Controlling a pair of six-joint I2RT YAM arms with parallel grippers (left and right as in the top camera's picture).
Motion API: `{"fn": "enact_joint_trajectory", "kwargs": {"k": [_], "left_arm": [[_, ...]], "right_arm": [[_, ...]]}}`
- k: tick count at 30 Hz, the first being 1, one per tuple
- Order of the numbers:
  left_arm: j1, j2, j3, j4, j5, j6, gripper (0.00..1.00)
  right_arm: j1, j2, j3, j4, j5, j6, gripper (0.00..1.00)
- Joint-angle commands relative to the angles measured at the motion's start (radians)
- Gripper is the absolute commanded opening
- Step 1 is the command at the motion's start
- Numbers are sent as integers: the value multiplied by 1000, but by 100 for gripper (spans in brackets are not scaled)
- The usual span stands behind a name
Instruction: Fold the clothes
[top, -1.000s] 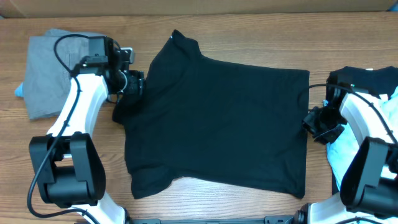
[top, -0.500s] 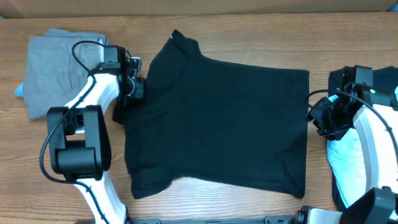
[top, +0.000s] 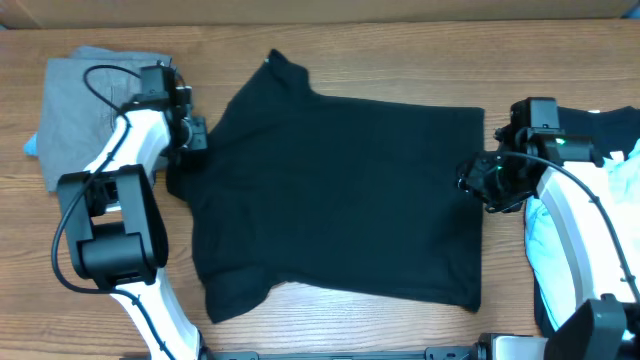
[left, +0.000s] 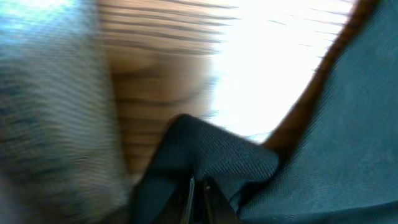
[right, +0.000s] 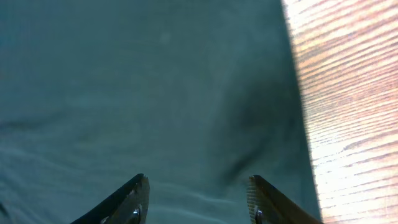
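The fingers of the left gripper (left: 198, 190) are clenched on a bunched fold of the black T-shirt (top: 340, 190), at the edge of its shoulder end; whether that fold is sleeve or collar cannot be told. The right gripper (right: 196, 186) hangs over the shirt's hem edge with its fingers released and nothing between them.

To judge by this, the step is taking hold of both ends before a fold. The right gripper should probably close on the hem itself, not on mid-cloth. Both ends would then best rise together, so the fabric stays taut and unwrinkled.

The shirt lies spread flat on the wooden table (top: 400, 60). A folded grey shirt (top: 80, 110) lies just beyond the black shirt's shoulder end. The black shirt's long axis runs side to side, slightly skewed, with shoulders toward the left arm and hem toward the right.
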Motion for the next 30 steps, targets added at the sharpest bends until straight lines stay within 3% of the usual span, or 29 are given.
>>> {"fn": "enact_joint_trajectory", "kwargs": {"k": [1, 2, 4, 8, 10, 13, 19, 20, 25, 26, 30], "left_arm": [[24, 13, 52, -27, -35, -17, 9], [25, 13, 59, -37, -28, -17, 15], [25, 13, 77, -64, 18, 0, 41], [25, 13, 117, -114, 85, 9, 53], [25, 13, 132, -134, 110, 10, 54], [25, 13, 154, -159, 181, 45, 55], [20, 13, 200, -226, 268, 51, 55], [20, 13, 208, -241, 276, 55, 55], [20, 13, 244, -308, 282, 80, 53], [20, 13, 249, -322, 282, 86, 51], [20, 13, 253, -357, 282, 97, 49]], "right_arm": [[0, 31, 14, 3, 59, 54, 53], [0, 42, 6, 4, 66, 70, 54], [0, 56, -14, 4, 67, 86, 53], [0, 65, -102, 0, 69, 122, 53], [0, 65, -162, 9, 71, 145, 52], [0, 65, -246, 58, 70, 179, 42], [0, 65, -392, 192, 29, 231, 33], [0, 65, -404, 196, 35, 237, 28], [-13, 65, -409, 185, 221, 319, 13], [-31, 65, -403, 183, 253, 319, 4], [-91, 64, -355, 150, 256, 297, 4]]}}
